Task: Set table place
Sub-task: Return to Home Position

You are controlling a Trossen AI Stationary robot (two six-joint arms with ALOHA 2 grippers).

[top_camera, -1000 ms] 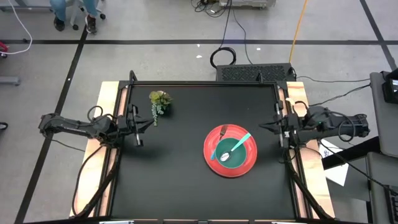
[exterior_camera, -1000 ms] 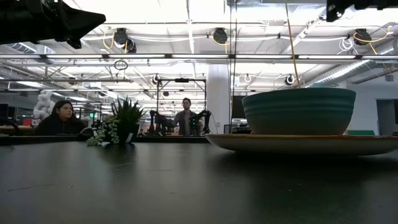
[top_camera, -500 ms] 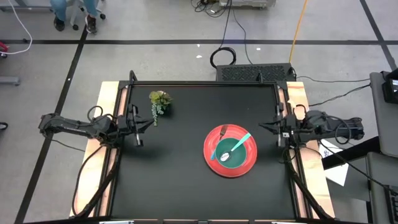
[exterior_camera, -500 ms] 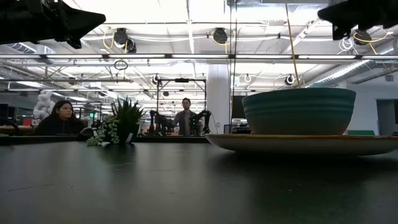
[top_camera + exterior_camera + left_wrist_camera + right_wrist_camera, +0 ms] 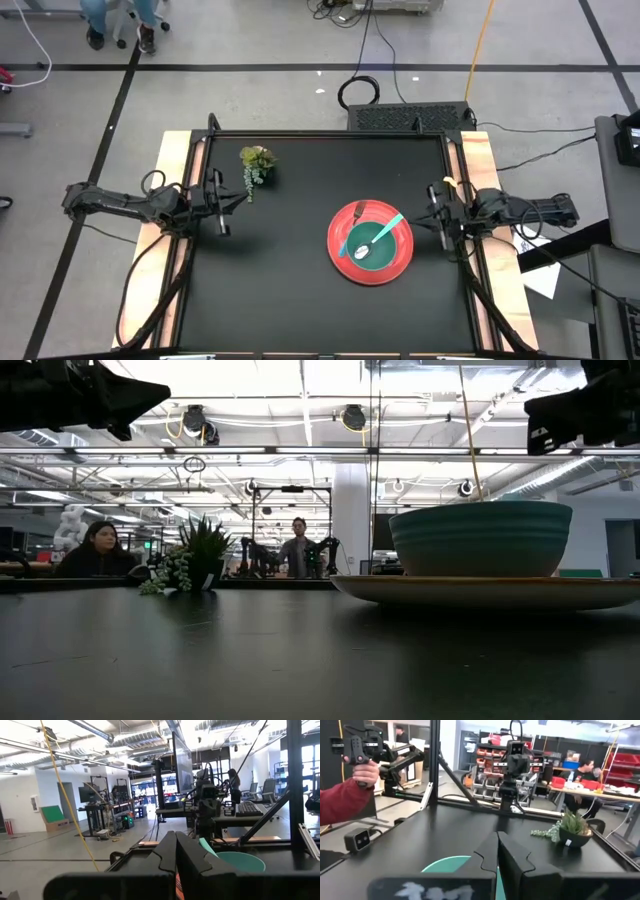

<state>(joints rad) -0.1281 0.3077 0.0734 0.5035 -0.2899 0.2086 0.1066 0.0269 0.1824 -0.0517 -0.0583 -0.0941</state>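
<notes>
Find the red plate [image 5: 345, 268] right of centre on the table [image 5: 280, 290], with the teal bowl [image 5: 391, 256] on it. See the spoon [image 5: 389, 226] propped in the bowl, handle slanting toward the far right, and the fork [image 5: 351, 236] laid left of the bowl, running roughly near to far. Look just right of the plate for the right pincer [image 5: 436, 210], pressed together, empty, pointing inward. Look well apart, at the left edge, for the left pincer [image 5: 228, 200], likewise pressed together and empty. Probably calls for reaching in to the plate, to take out the spoon and fork and lay the place.
</notes>
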